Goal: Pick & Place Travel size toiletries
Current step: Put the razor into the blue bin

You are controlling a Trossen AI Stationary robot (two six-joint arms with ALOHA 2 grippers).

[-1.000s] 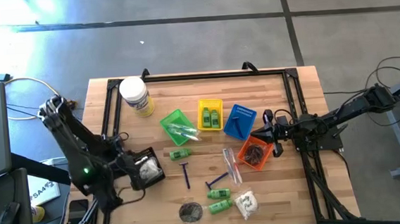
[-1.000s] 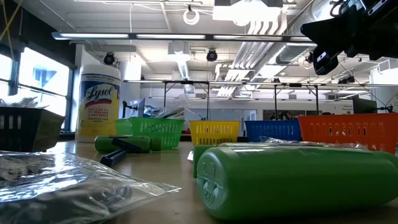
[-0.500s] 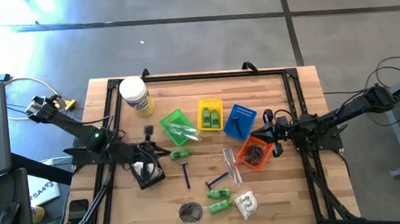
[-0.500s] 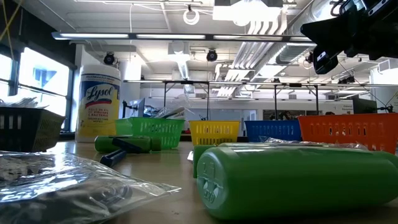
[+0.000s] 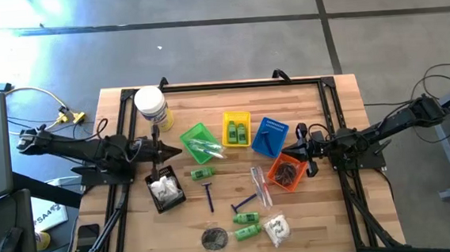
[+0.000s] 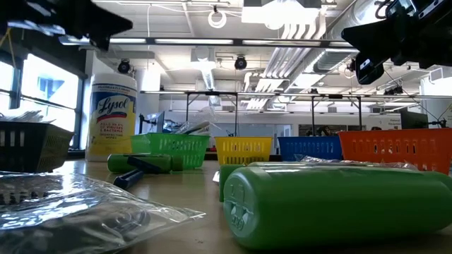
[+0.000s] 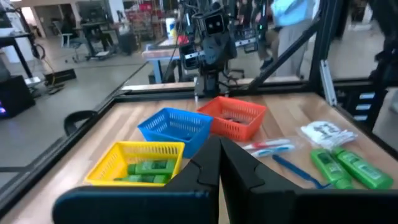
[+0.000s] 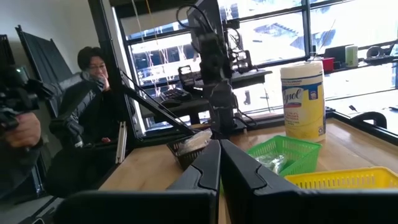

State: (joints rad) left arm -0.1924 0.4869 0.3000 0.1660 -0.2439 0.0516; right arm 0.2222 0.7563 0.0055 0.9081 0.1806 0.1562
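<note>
Travel size toiletries lie loose on the near half of the table: a green bottle (image 5: 202, 173), two more green bottles (image 5: 246, 224), two blue razors (image 5: 208, 197), clear-wrapped sticks (image 5: 258, 184), a white sachet (image 5: 277, 229) and a black round pouch (image 5: 213, 238). White sachets fill the black basket (image 5: 164, 190), and green bottles lie in the yellow basket (image 5: 236, 129). My left gripper (image 5: 177, 151) is shut and points level toward the table's right, between the black basket and the green basket (image 5: 198, 142). My right gripper (image 5: 287, 150) is shut and hovers by the orange basket (image 5: 287, 172).
A blue basket (image 5: 269, 135) stands between the yellow and orange ones. A big white jar with a yellow label (image 5: 151, 107) stands at the far left. A black frame runs along the table's edges. In the right wrist view a person (image 8: 93, 93) sits beyond the table.
My left gripper has drawn away from above the black basket toward the table's far edge. It has tipped from pointing down to level and now points toward the right. The sachets in the black basket now show. My right arm has kept still.
</note>
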